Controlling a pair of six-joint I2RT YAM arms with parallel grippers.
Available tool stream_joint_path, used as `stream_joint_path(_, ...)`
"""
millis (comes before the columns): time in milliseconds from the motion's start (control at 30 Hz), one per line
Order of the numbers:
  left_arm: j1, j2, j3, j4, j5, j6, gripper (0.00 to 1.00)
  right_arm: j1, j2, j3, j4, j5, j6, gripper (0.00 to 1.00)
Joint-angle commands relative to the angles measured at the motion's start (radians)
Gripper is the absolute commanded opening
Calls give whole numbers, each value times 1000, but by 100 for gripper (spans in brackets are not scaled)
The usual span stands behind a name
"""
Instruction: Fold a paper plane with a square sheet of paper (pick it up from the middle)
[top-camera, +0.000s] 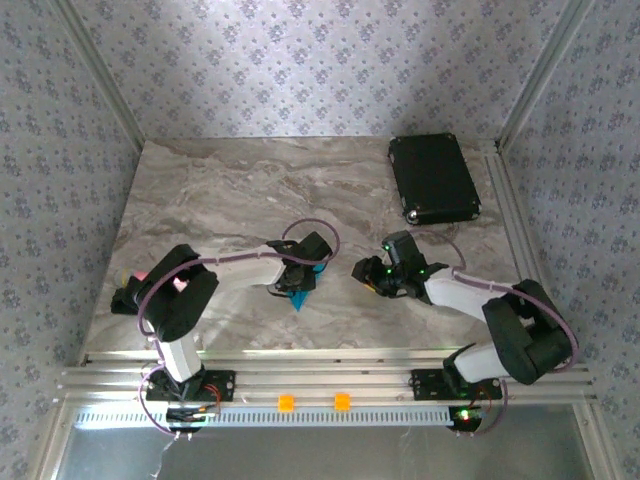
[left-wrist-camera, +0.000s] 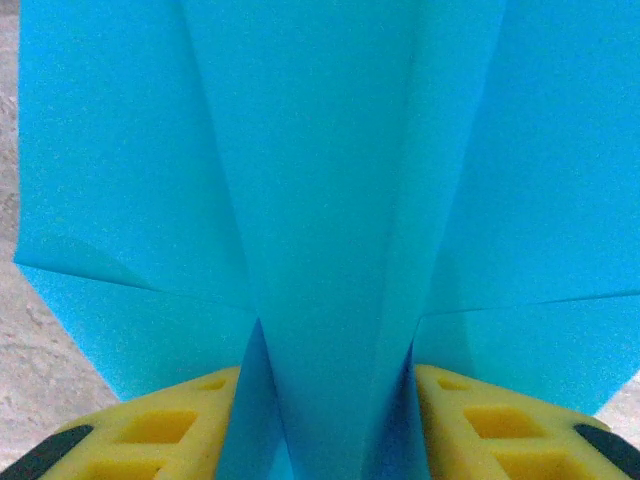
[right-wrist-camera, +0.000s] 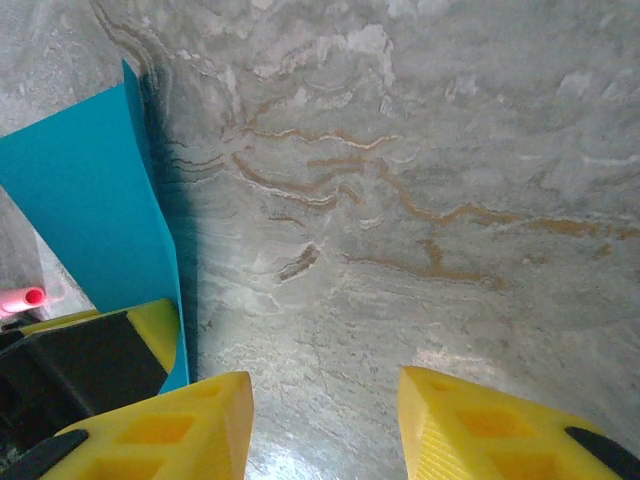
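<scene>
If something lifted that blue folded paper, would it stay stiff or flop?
Likely light: the paper plane looks thin. Its long creases probably stiffen the middle, inside the left tool, while the loose side flaps would likely bend.

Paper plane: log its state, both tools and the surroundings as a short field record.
paper plane: cyan, folded, central ridge between the fingers of the left tool
left tool: a finger on either side of the ridge; grip unclear
right tool: open, empty, over bare table, plane to its left
black case: far right corner of the table, apart from both arms
</scene>
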Motion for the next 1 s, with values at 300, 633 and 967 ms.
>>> stream_joint_path(300,-13,-193,21,-74,-60,-83,49,-51,-137,51,-192,78,-135,48)
stream_joint_path(633,45,-500,-137,-121,-282,-19,65,-115,-334,196,-521,571,-399,68)
stream_joint_path(967,462,-898,-432,109,-396,431,99,-309,-312,-56,39,774,-826,78)
